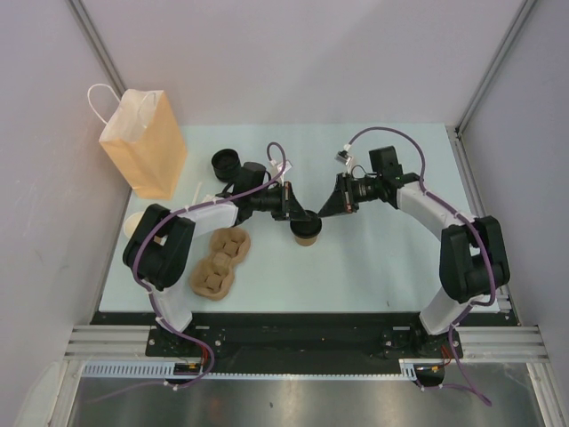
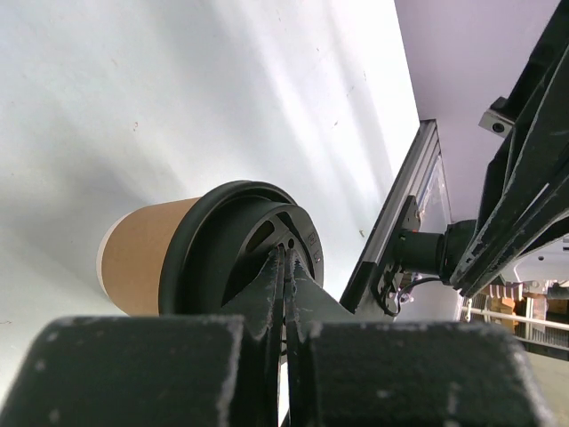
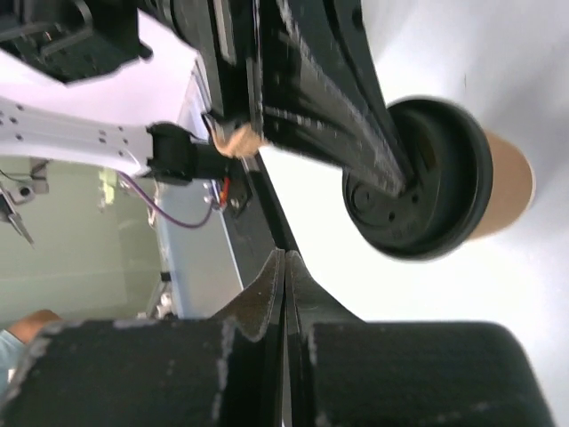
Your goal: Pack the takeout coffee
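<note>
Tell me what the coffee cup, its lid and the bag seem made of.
Coffee cup: probably paper, matte brown wall. Lid: likely moulded plastic, black, slight sheen, raised ribs. Bag: apparently kraft paper, matte tan, folded side, white loop handle.

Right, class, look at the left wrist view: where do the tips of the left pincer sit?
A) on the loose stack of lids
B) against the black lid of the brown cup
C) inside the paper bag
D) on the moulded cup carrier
B: the shut left pincer meets the black lid of the takeout coffee; the right wrist view shows the same contact.
</note>
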